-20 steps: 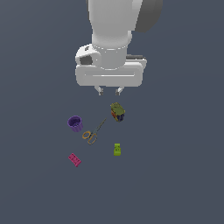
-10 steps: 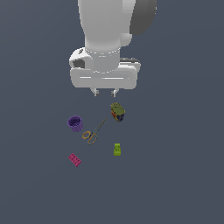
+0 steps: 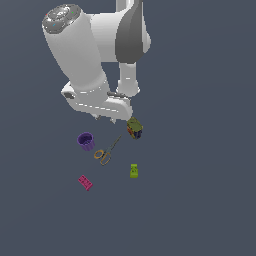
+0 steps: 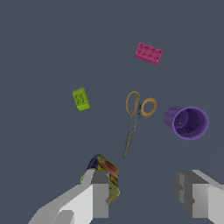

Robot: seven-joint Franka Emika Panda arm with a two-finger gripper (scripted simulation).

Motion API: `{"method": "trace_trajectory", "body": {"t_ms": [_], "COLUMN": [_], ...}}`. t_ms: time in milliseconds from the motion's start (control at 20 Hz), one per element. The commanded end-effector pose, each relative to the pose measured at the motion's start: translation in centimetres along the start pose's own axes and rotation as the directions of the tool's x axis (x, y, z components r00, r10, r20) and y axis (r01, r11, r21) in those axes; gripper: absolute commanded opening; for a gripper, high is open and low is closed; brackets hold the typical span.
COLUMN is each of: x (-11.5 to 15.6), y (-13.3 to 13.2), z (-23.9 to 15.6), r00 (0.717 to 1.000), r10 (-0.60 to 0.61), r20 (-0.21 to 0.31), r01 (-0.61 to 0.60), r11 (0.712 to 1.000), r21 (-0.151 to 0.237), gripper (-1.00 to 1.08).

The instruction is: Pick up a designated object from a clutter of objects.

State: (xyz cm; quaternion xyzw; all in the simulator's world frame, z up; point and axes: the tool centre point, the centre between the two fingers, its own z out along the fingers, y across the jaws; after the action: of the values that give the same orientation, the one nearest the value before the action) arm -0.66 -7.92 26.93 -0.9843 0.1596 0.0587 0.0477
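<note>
The purple ribbed cup (image 3: 86, 141) stands upright on the grey floor, at the exterior view's left of the clutter; in the wrist view its open rim (image 4: 187, 122) faces the camera. My gripper (image 3: 105, 118) hangs above the floor between the cup and the multicoloured block (image 3: 134, 128), touching neither. It is open and empty. In the wrist view the gripper (image 4: 146, 192) shows two spread fingers (image 4: 98, 194), and one partly hides the multicoloured block (image 4: 105, 168).
The orange-handled scissors (image 3: 105, 154) (image 4: 135, 116) lie beside the cup. The lime-green block (image 3: 134, 171) (image 4: 81, 98) and the pink flat brick (image 3: 85, 182) (image 4: 148, 53) lie farther off. All rest on a flat dark grey floor.
The gripper has moved down and toward the exterior view's left, closer to the cup, and the arm has tilted. The objects have not moved.
</note>
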Motion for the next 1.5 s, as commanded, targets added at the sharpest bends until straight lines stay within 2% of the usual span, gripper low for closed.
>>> {"method": "trace_trajectory", "body": {"t_ms": [0,150,350,650,800,900,1050,1150,1450], "x": [0.5,0.9,1.1,0.6,0.2,0.1,-0.1,-0.2,-0.3], "y": [2.4,5.8,10.3,15.4,17.1,17.9,18.7,18.9,18.7], "z": [2.1,5.0,8.9,13.2,14.7,15.4,16.1,16.3,16.7], "r00": [0.992,0.953,0.853,0.682,0.613,0.577,0.541,0.53,0.535], "r10": [0.115,0.274,0.468,0.644,0.692,0.713,0.731,0.736,0.735], "r20": [0.051,0.127,0.233,0.346,0.382,0.399,0.415,0.42,0.418], "r01": [-0.117,-0.284,-0.499,-0.707,-0.768,-0.795,-0.82,-0.827,-0.824], "r11": [0.993,0.956,0.861,0.701,0.636,0.602,0.568,0.558,0.562], "r21": [0.034,0.071,0.096,0.09,0.08,0.074,0.068,0.066,0.066], "gripper": [0.28,0.28,0.28,0.28,0.28,0.28,0.28,0.28,0.28]}}
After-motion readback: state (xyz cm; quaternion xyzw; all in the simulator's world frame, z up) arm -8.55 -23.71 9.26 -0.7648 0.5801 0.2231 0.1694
